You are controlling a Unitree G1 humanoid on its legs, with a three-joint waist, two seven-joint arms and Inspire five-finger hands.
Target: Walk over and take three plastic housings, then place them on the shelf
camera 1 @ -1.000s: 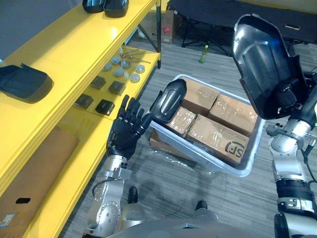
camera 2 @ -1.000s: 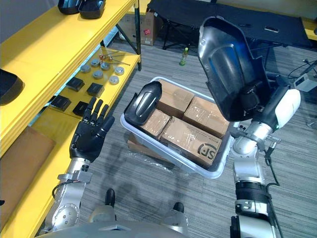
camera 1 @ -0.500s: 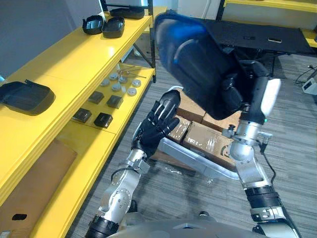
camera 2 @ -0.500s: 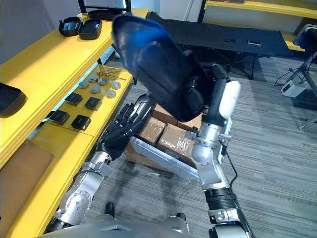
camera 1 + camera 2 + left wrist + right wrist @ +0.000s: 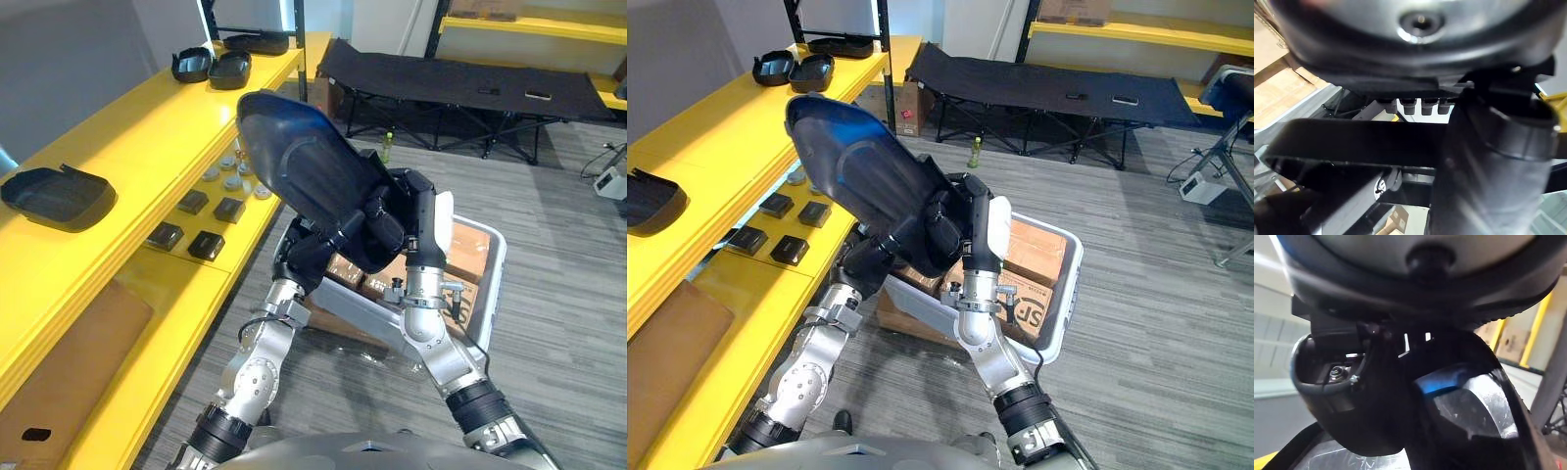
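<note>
The plastic housing (image 5: 313, 186), one large dark glossy shell, is held up at the centre of your head view. It is tilted, with its rounded end toward 11 o'clock, and it is clear of the shelf. Your right hand (image 5: 400, 227) is clamped on the shell's lower end, at its 4 o'clock side. Your left hand (image 5: 299, 264) sits at the shell's 6 o'clock edge, against it or just beneath. You cannot tell whether that hand grips.

The yellow shelf (image 5: 127, 137) runs from 8 o'clock up to 11 o'clock. Its top board carries three more dark housings:
- a lone housing (image 5: 57, 196) at 9 o'clock
- a left tub (image 5: 191, 67) and a right tub (image 5: 228, 69), side by side at 11 o'clock

One flatter dark piece (image 5: 257, 42) lies just behind the two tubs. On the lower board you have four small black blocks (image 5: 206, 245) in two pairs. Beyond them are round grey parts (image 5: 223, 173), partly hidden by the shell, so they cannot be counted.

At 3 o'clock one pale bin (image 5: 498, 264) stands on the floor. It holds cardboard boxes (image 5: 460, 245), whose number is hidden by your arms. At 1 o'clock stands one black cot (image 5: 441, 83), with one green bottle (image 5: 387, 147) on the floor before it.
</note>
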